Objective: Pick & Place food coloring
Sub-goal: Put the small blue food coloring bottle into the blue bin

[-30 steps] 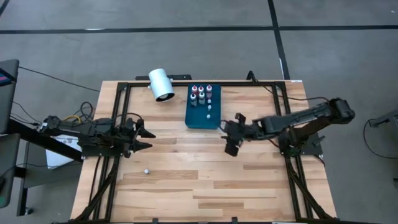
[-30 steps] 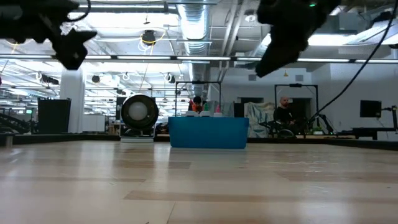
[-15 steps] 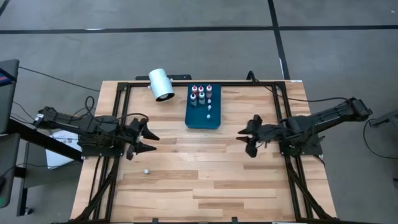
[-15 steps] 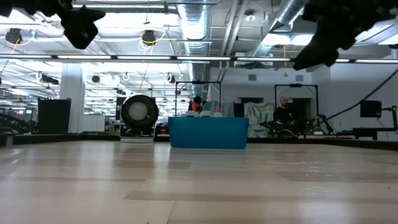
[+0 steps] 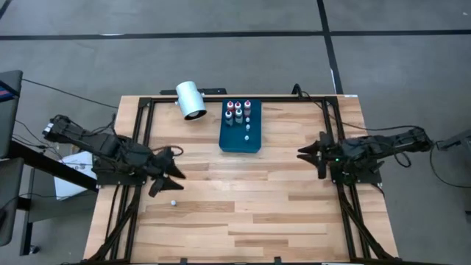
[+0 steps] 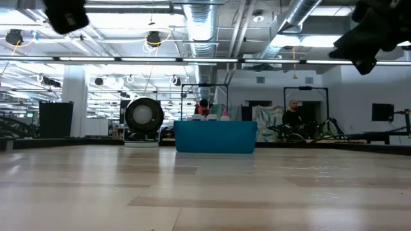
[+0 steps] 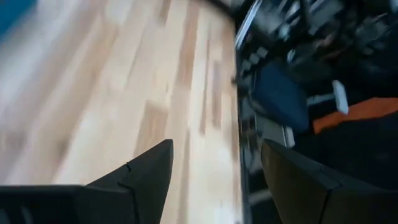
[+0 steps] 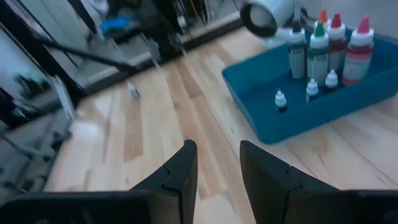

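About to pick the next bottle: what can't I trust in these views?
- Loose bottle near left gripper: high view, too small to tell colour.
- Tray contents: low view, front wall hides all but bottle tips.
- Left wrist view: motion blur.
- Right gripper: empty, near table edge.

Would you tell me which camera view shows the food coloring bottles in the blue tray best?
The right wrist view: the food coloring bottles stand clearly in the blue tray. The high view shows them tiny; the low view shows only tips; the left wrist view shows none.
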Motion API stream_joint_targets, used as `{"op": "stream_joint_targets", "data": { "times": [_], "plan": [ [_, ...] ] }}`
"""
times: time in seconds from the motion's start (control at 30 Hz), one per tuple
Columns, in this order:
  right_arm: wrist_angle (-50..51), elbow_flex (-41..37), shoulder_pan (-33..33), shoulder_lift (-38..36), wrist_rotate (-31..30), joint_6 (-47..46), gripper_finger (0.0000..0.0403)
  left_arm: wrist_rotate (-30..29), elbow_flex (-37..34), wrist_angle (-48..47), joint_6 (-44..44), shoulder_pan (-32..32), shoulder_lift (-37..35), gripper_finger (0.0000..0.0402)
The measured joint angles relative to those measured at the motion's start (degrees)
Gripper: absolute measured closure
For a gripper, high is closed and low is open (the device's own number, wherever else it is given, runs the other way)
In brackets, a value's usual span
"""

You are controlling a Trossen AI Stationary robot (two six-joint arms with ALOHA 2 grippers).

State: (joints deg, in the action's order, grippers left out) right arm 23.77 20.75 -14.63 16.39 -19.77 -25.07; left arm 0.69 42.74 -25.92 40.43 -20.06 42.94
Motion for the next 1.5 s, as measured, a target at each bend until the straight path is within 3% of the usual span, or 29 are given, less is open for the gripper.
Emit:
{"op": "stream_joint_targets", "data": {
  "times": [0.17, 0.4, 0.67, 1.17, 1.3, 1.5],
  "plan": [
    [0.67, -2.78, -0.01, -8.54, 0.29, 0.91, 0.0295, -3.12, 3.84, -10.06, 11.9, -7.61, 4.65, 0.0168],
    [1.53, -6.69, -0.02, -15.77, 0.39, 1.52, 0.0295, -9.2, 4.03, -11.28, 23.38, -19.1, 10.74, 0.0168],
    [-2.58, -11.02, -0.02, -16.18, 0.5, 1.11, 0.0295, -11.63, 4.04, -12.02, 35.67, -27.96, 18.65, 0.0168],
    [-3.43, -11.71, -0.02, -16.24, 0.36, 0.02, 0.0294, -12.05, 4.04, -3.65, 39.96, -29.22, 31.54, 0.0168],
    [-3.41, -11.69, -0.02, -16.24, 0.37, -0.01, 0.0295, -11.17, 4.04, -0.19, 43.21, -29.22, 32.99, 0.0168],
    [-3.33, -11.69, -0.01, -16.24, 0.36, -0.47, 0.0294, -9.2, 4.04, -2.44, 45.83, -28.07, 33.11, 0.0168]
  ]
}}
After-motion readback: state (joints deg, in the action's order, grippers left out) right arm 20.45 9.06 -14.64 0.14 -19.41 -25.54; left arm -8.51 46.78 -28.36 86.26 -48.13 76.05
